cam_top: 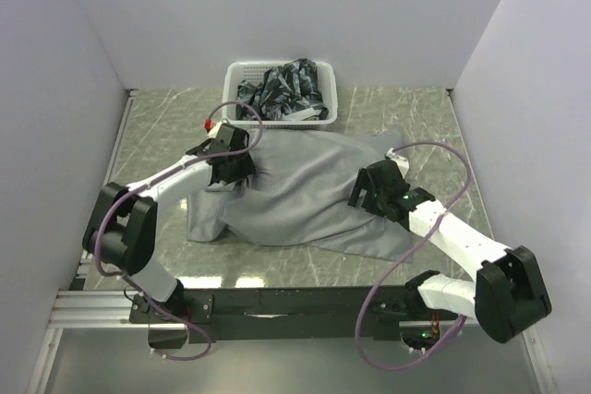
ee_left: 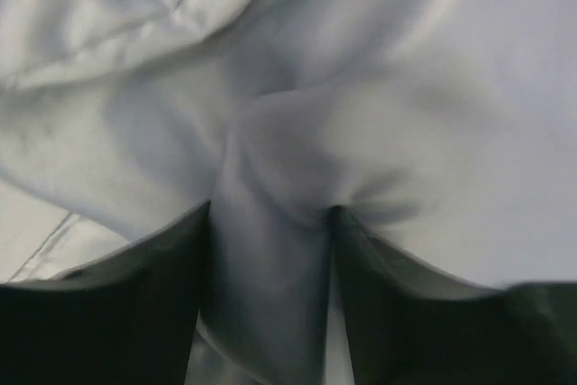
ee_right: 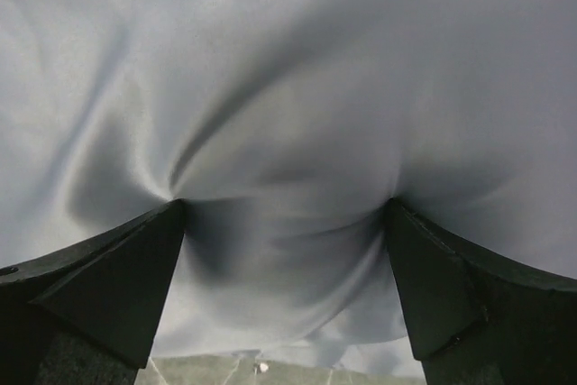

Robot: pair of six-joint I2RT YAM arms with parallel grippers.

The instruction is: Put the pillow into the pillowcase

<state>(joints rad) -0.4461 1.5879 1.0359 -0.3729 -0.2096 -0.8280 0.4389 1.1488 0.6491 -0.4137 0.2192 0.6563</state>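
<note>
My left gripper has its jaws apart with a ridge of the grey pillowcase standing between them, touching but not squeezed. My right gripper is spread wide, both fingertips just denting that same cloth. The pillowcase lies rumpled mid-table with me at its far-left corner and right side. All I can spot of the pillow is cream fabric with a stitched line by my left fingers, and a white basket of dark cloth sits just behind.
</note>
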